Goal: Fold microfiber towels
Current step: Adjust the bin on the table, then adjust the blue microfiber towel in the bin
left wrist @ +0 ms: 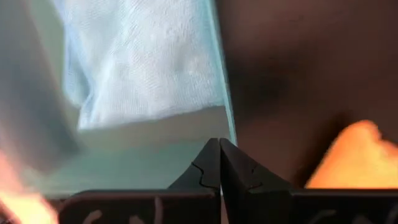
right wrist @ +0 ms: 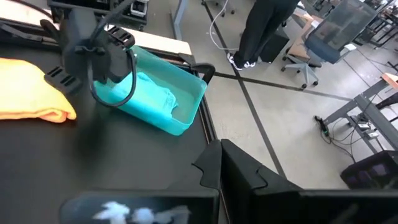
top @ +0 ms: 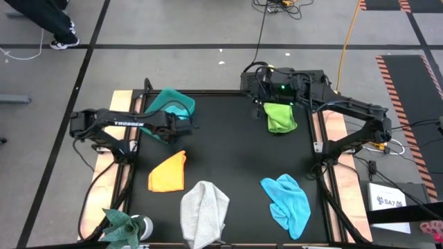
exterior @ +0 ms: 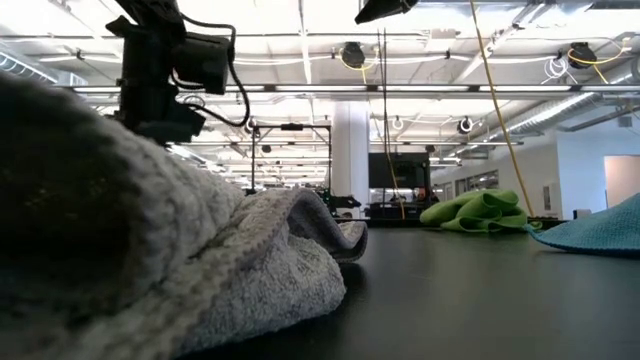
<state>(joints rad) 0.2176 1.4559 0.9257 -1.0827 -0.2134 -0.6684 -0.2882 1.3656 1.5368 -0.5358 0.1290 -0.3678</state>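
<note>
While left gripper, fingers closed on teal bin's rim, moves the bin, right gripper, also closed, waits above lime green towel. Step: repositioning teal bin. Next: open, grasp unfolded cloth.

Open black mat through the middle, wide enough for either gripper to pass between the cloths. Blocked at the far left corner by the teal bin with the left arm reaching across to it, at the far right by the lime green towel under the right arm's wrist. Near edge crowded by the orange-yellow towel, the light grey towel and the light blue towel, with narrow bare lanes between them.
</note>
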